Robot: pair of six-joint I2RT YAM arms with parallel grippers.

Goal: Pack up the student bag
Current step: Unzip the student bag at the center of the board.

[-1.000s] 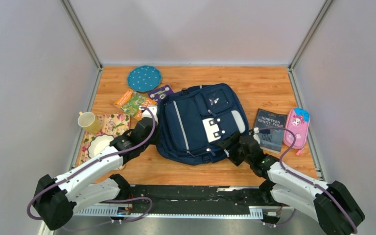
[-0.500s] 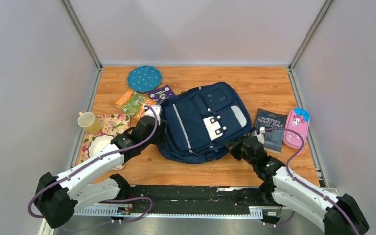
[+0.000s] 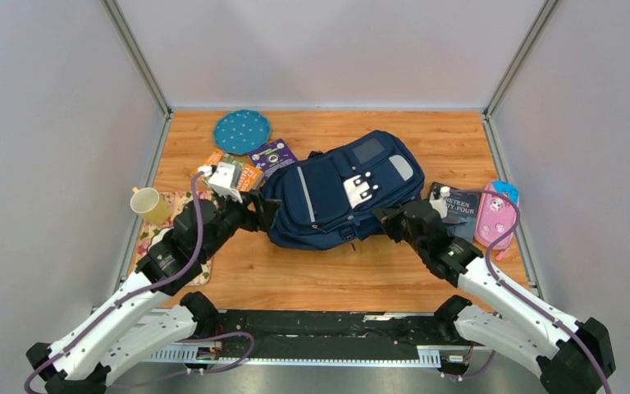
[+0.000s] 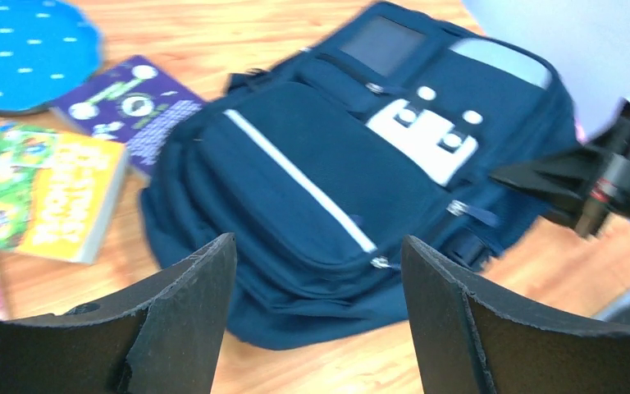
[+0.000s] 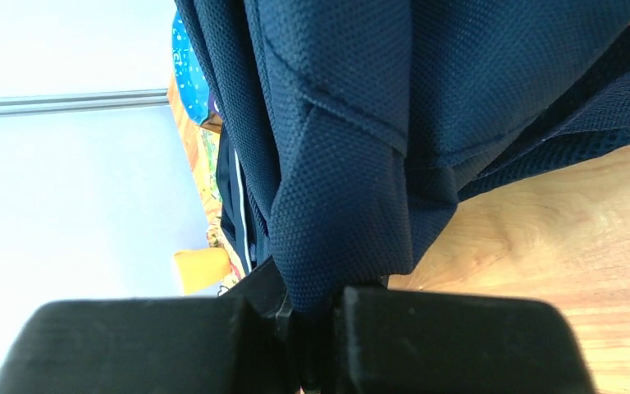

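Currently, nearest the bases, we find the right gripper clamped on a fold of navy fabric at the near right edge of the student bag. The wrist view shows the cloth pinched between its jaws. The left gripper stands wide apart and holds nothing, just beside the bag's left flank and facing it. The bag lies mid-table, with front pockets and white patch uppermost. To its right rest a dark book and a pink pencil case. Further back on the left lie a purple book and a blue dotted disc. We judge the step in hand to be positioning the bag ahead of opening it, as no compartment shows open. The next move calls for the free claw to find a zip pull while the right grip steadies the bag.
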